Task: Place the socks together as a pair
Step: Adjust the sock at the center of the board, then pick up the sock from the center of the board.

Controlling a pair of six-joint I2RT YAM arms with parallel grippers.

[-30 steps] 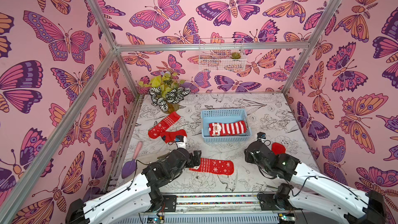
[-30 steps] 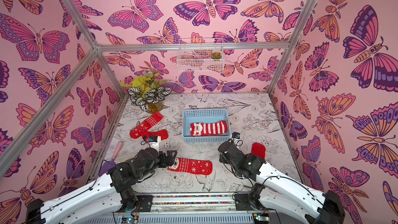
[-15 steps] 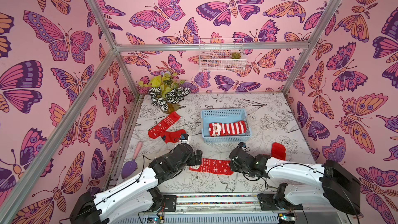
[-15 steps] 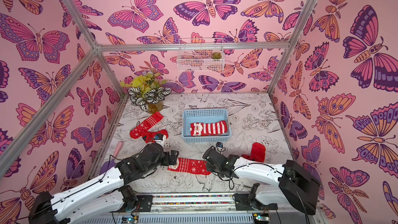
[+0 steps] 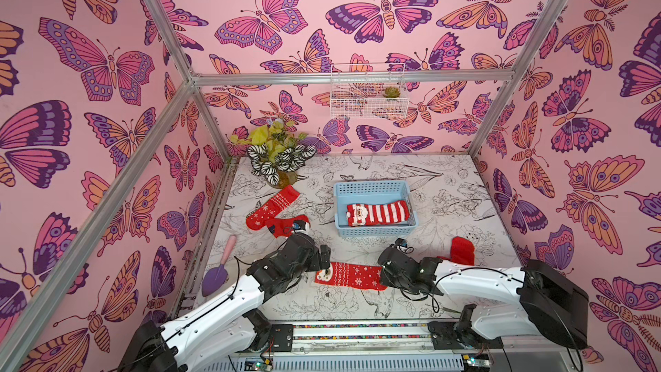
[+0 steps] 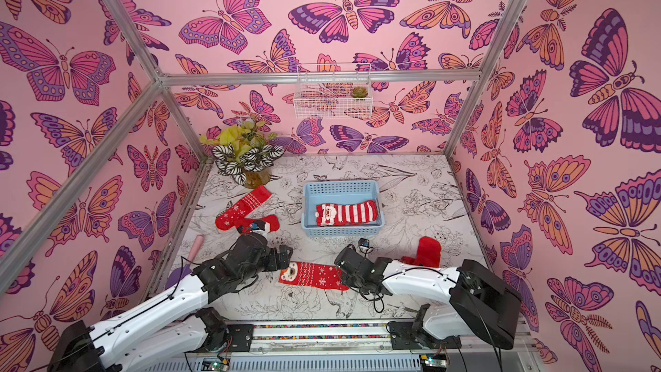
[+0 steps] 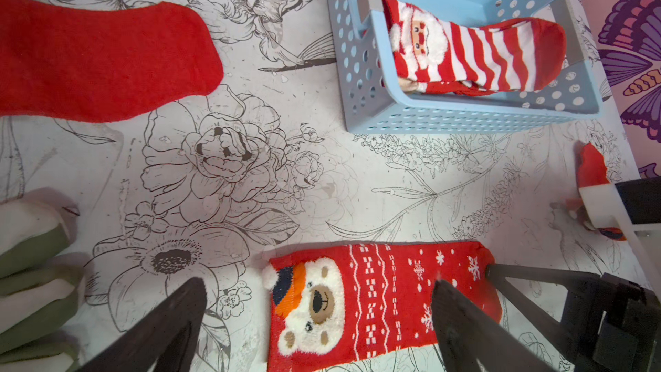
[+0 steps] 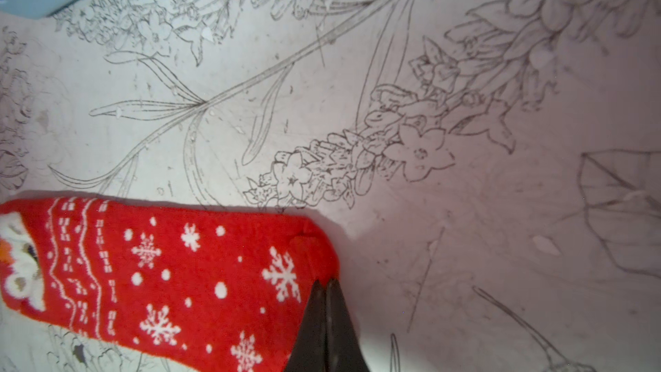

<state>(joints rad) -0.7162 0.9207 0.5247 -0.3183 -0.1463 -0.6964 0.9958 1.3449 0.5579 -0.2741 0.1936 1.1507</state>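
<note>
- Bear sock (image 5: 352,275) lies flat on the surface (image 5: 447,202), long axis side to side, between both arms.
- Right pincer (image 8: 325,289) is pressed together, pinching its toe. Left pincer (image 7: 318,282) is spread over the bear end.
- Farther: red sock (image 5: 463,249) right, patterned sock (image 5: 272,207) and dark-figure sock (image 5: 286,225) left, striped sock (image 5: 379,213) in the one basket (image 5: 372,185). Five socks show.

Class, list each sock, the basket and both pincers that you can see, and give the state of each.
bear sock: lying flat, toe pinched.
right pincer: shut on bear sock's toe.
left pincer: open, at bear sock's face end.
striped sock: lying in blue basket.
blue basket: upright, holds striped sock.
patterned sock: flat, touching dark-figure sock.
right-side red sock: partly hidden by right arm.
</note>
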